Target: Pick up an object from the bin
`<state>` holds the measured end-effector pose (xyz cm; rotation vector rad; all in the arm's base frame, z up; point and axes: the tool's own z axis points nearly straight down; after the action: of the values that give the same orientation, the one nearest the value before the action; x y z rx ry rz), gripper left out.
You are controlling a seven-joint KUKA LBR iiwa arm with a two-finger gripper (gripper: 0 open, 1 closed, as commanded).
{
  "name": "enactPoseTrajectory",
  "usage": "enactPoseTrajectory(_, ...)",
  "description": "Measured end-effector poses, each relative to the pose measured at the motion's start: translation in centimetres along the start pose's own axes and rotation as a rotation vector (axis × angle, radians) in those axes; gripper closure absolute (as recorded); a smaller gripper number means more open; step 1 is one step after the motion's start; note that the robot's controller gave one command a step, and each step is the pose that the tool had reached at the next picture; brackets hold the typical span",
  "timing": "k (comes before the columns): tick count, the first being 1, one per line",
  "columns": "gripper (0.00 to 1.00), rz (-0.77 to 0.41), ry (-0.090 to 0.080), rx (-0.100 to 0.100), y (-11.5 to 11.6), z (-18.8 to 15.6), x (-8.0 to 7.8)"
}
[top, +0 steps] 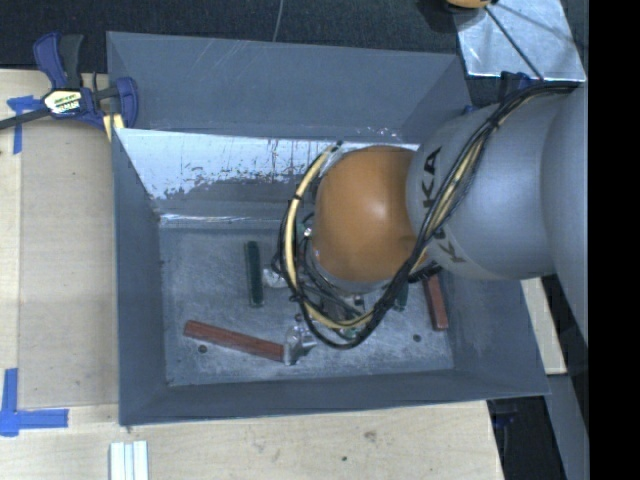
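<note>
Gripper [298, 344] sits low in bin [140, 298], at right end of red-brown stick [230, 339]; its state cannot be told. Dark pen [253, 273] lies behind stick, apart.

Dark green pen [253, 273]: a slim, stick-shaped thing lying flat on the floor of the bin [140, 298], left of the middle. Its length runs from far to near, almost straight. A paler band shows toward its far end.
Pen's surroundings: bare, scuffed grey floor on its left side; it touches nothing there.
Short reddish-brown bar [437, 305]: lies flat on the right side of the floor, close to the foot of the right wall. It also runs far to near, leaning slightly. Its far end is covered from view.
Pen and bar: well apart, on opposite sides of the floor.
Small dark speck [203, 348]: on the near left part of the floor; too small to tell what it is.
</note>
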<state>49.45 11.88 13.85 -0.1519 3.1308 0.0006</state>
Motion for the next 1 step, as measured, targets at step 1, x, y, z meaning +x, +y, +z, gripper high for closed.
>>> enactPoseTrajectory(1,1.00,-0.003,-0.033,-0.008,1.58,5.57,-0.80)
